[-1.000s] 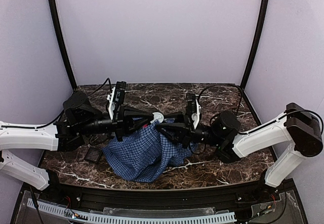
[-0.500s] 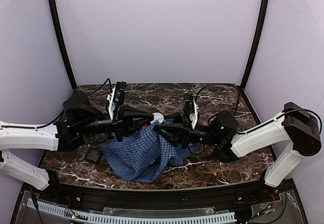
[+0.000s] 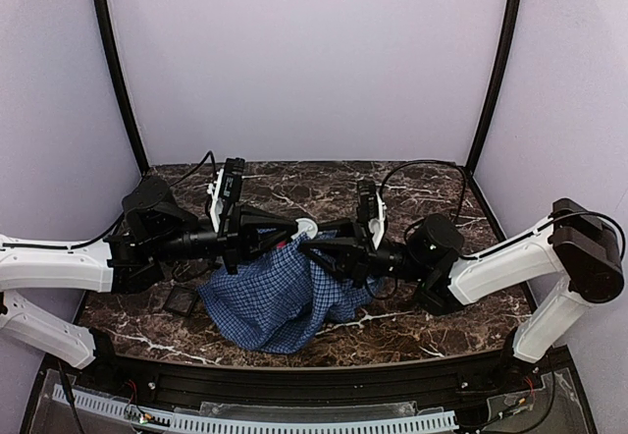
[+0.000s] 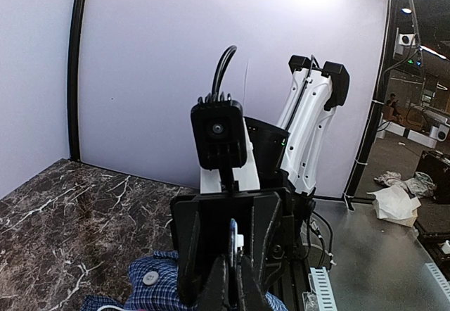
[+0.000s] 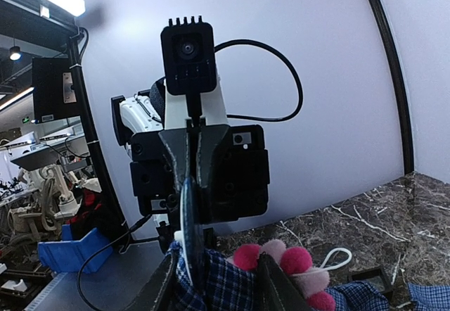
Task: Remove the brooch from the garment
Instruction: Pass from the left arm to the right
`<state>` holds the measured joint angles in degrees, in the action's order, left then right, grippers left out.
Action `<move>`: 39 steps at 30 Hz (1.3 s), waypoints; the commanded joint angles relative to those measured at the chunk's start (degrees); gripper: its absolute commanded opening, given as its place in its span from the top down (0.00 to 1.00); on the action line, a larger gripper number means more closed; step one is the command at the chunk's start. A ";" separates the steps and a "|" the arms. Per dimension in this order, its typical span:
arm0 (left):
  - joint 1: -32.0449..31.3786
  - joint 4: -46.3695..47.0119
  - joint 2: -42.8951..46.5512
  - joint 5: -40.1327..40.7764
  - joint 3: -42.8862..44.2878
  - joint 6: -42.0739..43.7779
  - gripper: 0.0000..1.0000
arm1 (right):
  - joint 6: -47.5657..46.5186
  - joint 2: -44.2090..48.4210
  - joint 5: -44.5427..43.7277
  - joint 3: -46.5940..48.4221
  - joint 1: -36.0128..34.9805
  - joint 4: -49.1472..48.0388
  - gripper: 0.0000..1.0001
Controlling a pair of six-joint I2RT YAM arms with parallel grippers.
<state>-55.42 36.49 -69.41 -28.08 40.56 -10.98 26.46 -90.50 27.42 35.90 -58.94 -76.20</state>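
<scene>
The garment (image 3: 280, 301) is a blue checked shirt, lifted in a bunch between both arms, its lower part on the marble table (image 3: 432, 326). My left gripper (image 3: 297, 230) is shut on the brooch, a thin round disc (image 3: 306, 226) at the shirt's raised fold, seen edge-on in the left wrist view (image 4: 233, 240). My right gripper (image 3: 312, 247) faces it, jaws apart astride that fold (image 5: 232, 293) and the disc (image 5: 188, 219). A cluster of pink pom-poms sits on the cloth behind my right-hand finger (image 5: 271, 286).
A small black square tray (image 3: 181, 301) lies on the table left of the shirt. A shirt button (image 4: 150, 278) shows below the left fingers. A white cord loop (image 5: 336, 258) lies beyond the pom-poms. Purple walls close the back and sides.
My right gripper has crept slightly left toward the left gripper and its jaws have narrowed a little. The left gripper and the shirt have held still.
</scene>
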 commanded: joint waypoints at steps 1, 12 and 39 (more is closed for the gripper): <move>-0.14 2.57 1.00 -0.86 0.78 0.00 0.99 | -1.42 2.31 -0.07 0.49 -0.51 -18.83 0.63; -0.13 1.85 2.55 1.22 0.15 0.93 0.99 | -6.43 10.90 -4.60 -0.76 -0.56 -0.85 0.49; -0.04 1.72 2.07 0.28 2.25 -2.38 0.99 | -18.53 21.42 4.22 7.32 0.95 45.83 0.57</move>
<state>-55.42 36.42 -68.23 -27.20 41.04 -12.91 8.40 -68.99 28.99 43.46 -57.76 -26.09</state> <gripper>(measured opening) 0.010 0.448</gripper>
